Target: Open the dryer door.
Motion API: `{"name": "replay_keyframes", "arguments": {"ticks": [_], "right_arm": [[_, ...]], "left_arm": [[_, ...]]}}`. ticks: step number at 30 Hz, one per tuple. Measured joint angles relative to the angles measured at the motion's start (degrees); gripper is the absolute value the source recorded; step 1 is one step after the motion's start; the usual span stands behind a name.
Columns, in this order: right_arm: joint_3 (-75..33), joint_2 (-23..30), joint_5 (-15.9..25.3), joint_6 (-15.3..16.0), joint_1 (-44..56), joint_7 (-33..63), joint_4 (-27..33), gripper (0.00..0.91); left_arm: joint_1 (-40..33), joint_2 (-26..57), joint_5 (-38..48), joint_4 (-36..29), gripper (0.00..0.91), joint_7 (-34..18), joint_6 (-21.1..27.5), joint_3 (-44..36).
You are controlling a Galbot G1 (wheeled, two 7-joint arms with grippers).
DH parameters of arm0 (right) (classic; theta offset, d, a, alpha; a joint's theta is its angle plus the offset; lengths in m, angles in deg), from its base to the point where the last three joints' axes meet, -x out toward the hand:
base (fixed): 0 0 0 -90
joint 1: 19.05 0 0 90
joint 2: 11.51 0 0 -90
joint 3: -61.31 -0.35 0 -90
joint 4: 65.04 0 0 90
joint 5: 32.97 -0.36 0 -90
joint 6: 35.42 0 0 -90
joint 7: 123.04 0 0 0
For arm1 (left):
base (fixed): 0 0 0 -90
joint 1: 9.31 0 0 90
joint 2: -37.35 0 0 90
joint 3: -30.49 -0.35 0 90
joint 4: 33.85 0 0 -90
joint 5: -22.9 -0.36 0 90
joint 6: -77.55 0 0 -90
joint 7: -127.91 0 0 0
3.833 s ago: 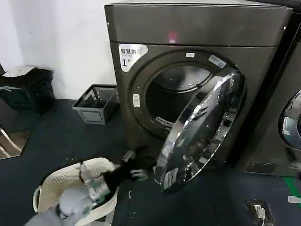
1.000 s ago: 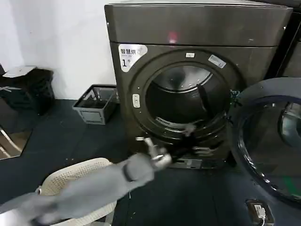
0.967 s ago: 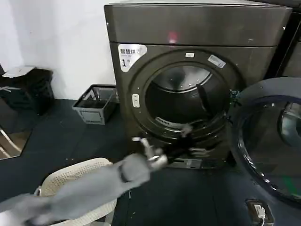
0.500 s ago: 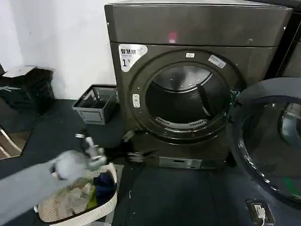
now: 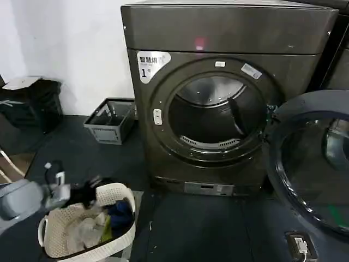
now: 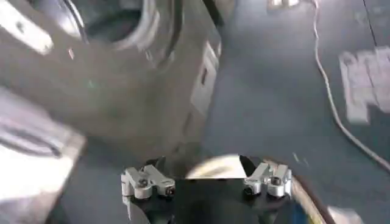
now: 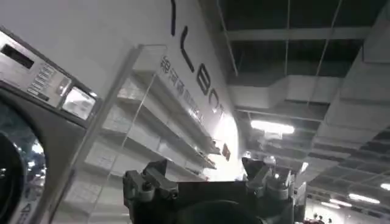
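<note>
The dryer (image 5: 229,33), dark grey-brown with a white "1" label (image 5: 151,64), stands at centre. Its drum mouth (image 5: 210,117) is uncovered. The dryer door (image 5: 305,103) hangs swung fully out to the right, inner side facing me. My left gripper (image 5: 90,188) is low at the left, over a laundry basket and well away from the door. In the left wrist view the left gripper (image 6: 201,165) is open and holds nothing, with the dryer front (image 6: 91,79) beyond it. My right gripper (image 7: 204,167) points up at a ceiling, open and holding nothing.
A white laundry basket (image 5: 126,232) with clothes sits on the floor at lower left. A grey crate (image 5: 112,120) and a black bag (image 5: 32,101) stand by the wall. A neighbouring machine (image 5: 338,54) lies behind the open door. A floor socket (image 5: 300,245) is at lower right.
The door went from half open to swung fully right. In the last second my left arm drew back from the dryer front, down and left to the basket.
</note>
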Motion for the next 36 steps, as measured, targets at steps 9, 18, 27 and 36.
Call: {"name": "replay_keyframes", "arguments": {"ticks": [9,18,27,36], "right_arm": [[0.4,-0.2,-0.3,0.2,0.1,0.0,0.1,0.907],[-0.1,-0.2,-0.1,0.1,0.8,0.1,0.6,0.907],[-0.1,0.1,-0.1,0.2,0.8,0.1,0.4,0.907],[0.0,0.5,0.0,0.2,0.9,0.0,0.3,0.907]], "left_arm": [[2.5,3.4,-8.3,3.3,0.907,4.9,-1.1,1.7],[3.0,3.9,-16.2,4.5,0.907,6.2,-1.2,2.9],[3.1,5.3,-17.5,4.4,0.907,7.2,-2.3,3.2],[3.4,5.7,-20.0,4.5,0.907,7.8,-3.5,3.6]]}}
